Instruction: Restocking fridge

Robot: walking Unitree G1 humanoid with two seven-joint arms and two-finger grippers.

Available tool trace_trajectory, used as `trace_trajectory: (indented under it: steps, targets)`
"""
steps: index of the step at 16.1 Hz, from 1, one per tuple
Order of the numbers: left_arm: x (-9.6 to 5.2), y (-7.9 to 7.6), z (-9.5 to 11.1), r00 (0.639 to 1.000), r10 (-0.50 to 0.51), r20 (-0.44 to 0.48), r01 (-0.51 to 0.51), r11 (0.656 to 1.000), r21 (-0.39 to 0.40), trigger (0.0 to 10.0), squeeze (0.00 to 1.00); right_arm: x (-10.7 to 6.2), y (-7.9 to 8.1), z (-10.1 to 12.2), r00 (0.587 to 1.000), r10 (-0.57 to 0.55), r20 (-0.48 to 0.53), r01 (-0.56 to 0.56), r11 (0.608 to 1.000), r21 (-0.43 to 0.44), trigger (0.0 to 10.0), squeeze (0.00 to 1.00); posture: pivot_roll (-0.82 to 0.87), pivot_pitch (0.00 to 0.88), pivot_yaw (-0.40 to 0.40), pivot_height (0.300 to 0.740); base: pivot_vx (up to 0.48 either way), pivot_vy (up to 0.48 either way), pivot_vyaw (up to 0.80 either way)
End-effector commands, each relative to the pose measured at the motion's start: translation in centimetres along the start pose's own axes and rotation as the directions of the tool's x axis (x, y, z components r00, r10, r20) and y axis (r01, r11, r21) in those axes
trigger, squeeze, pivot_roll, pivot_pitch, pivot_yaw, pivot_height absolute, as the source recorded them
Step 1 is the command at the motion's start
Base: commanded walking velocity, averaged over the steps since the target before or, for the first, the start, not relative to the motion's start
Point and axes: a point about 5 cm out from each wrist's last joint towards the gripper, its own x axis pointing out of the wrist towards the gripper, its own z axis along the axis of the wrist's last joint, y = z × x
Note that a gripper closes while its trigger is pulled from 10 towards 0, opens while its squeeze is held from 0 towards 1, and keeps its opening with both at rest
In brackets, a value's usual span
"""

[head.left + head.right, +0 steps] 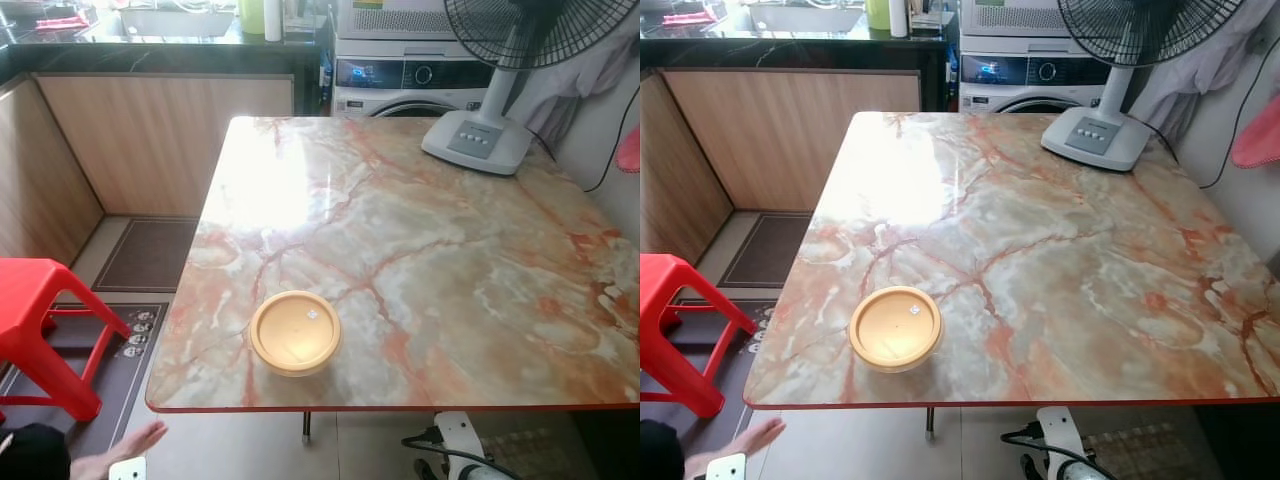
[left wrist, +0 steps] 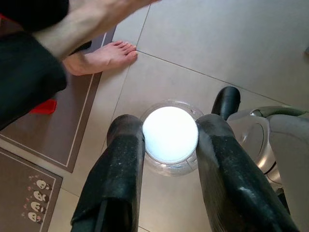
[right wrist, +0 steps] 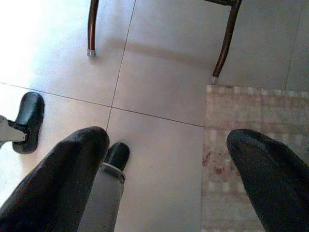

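Observation:
A round container with a yellow lid [image 1: 295, 331] sits on the marble table [image 1: 450, 250], close to its front left corner. In the left wrist view my left gripper [image 2: 169, 128] hangs low over the floor, its two black fingers shut on a clear jar with a white lid [image 2: 170, 142]. In the right wrist view my right gripper [image 3: 169, 140] is open above the floor tiles with nothing between its fingers.
A person stands at my left: a hand [image 1: 120, 450] near the table's corner, a bare foot [image 2: 104, 55] on the tiles. A red stool [image 1: 40, 320] is at left. A fan [image 1: 480, 140] stands at the table's far right, a washing machine [image 1: 400, 85] behind. Table legs [image 3: 91, 29] and a rug [image 3: 256, 145] lie below.

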Motion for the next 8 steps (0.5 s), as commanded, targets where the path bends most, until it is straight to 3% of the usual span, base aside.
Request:
trace_trajectory:
  steps: [1, 8]
  targets:
    - [-0.04, 0.15, -0.34, 1.0, 0.0, -0.005, 0.0, 1.0, 0.005, 10.0, 0.0, -0.01, -0.06, -0.09, 1.0, -0.004, -0.001, 0.004, 1.0, 0.012, 10.0, 0.0, 0.12, 0.0, -0.041, 0.74, 0.0, 0.0, 0.0]
    - [-0.19, -0.15, -1.32, 0.999, -0.015, -0.031, 0.015, 1.0, 0.002, 10.0, 0.0, -0.03, -0.17, -0.35, 1.0, -0.019, -0.01, 0.02, 0.998, 0.055, 10.0, 0.0, 0.1, 0.0, -0.042, 0.74, 0.0, 0.0, 0.0]
